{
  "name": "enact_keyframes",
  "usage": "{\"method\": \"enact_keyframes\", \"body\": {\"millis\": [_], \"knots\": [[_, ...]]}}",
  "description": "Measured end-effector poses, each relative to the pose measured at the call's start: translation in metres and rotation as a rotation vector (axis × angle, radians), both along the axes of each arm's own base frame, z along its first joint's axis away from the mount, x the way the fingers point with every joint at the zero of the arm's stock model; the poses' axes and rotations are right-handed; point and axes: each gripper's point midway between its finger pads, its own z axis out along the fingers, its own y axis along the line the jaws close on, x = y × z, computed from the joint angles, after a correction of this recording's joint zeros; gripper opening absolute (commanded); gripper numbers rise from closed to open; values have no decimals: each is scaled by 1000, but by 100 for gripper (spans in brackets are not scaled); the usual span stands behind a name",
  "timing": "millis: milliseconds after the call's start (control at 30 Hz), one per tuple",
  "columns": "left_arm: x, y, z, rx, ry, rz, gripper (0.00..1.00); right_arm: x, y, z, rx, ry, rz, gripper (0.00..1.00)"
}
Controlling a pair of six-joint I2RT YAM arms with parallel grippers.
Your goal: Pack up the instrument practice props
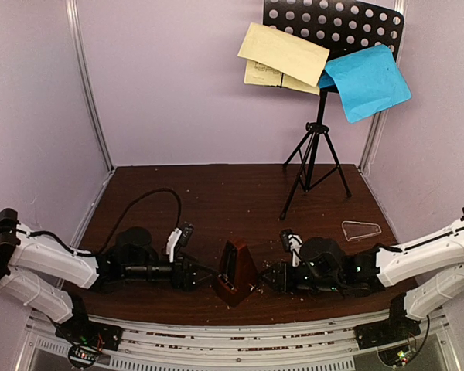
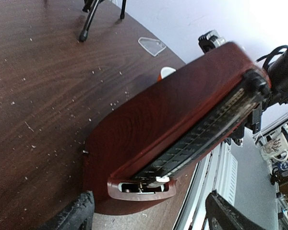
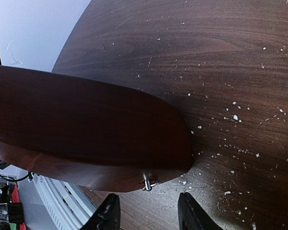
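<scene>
Flanking metronome point(image 1: 236, 270) — left gripper point(image 2: 151, 215) spread wide, right gripper point(image 3: 149, 212) parted; clear cover point(image 1: 361, 229) lying well apart.

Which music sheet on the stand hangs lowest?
The bright blue sheet, on the right; the pale yellow sheets sit higher, to its left.

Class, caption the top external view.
Left end effector and right end effector flank a brown pyramid metronome; yellow sheets and a blue sheet sit on a black tripod stand.
</scene>
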Motion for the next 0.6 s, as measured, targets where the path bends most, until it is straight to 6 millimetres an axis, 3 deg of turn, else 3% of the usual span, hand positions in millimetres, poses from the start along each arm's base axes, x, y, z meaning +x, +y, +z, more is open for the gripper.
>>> {"method": "enact_keyframes", "body": {"millis": [200, 367, 600], "knots": [[1, -14, -15, 37, 38, -39, 81, -1, 13, -9, 8, 22, 1, 41], [7, -16, -13, 42, 16, -27, 81, -1, 19, -9, 25, 27, 1, 40], [9, -14, -29, 87, 29, -15, 80, 1, 21, -9, 38, 30, -12, 40]]}}
